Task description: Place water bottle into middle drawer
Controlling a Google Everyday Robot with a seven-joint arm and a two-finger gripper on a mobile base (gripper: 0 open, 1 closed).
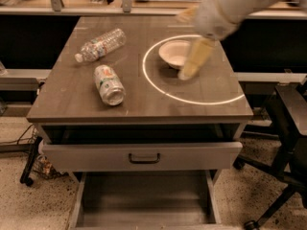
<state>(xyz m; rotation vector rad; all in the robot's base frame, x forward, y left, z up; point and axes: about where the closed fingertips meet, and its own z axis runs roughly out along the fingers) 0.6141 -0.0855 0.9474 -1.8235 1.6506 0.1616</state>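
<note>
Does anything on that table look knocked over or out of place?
Yes: the water bottle and the drink can both lie on their sides on the tabletop, apart from each other. The white bowl sits upright. The gripper hangs at the bowl's right edge. Below, the middle drawer stands open.

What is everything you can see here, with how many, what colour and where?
Water bottle: one, clear with a white cap, lying on the table's back left.
Can: one, white and green, lying in front of the bottle.
Bowl: one, white, inside the light ring.
Light ring: one, white, on the table's right half.
Table: one, brown top.
Drawer front: one, grey with a dark handle, under the top.
Open drawer: one, grey, lowest, pulled out.
Chair: one, black, far right.
Arm: one, white, top right.
Gripper: one, yellowish, over the table at the bowl's right edge.
</note>
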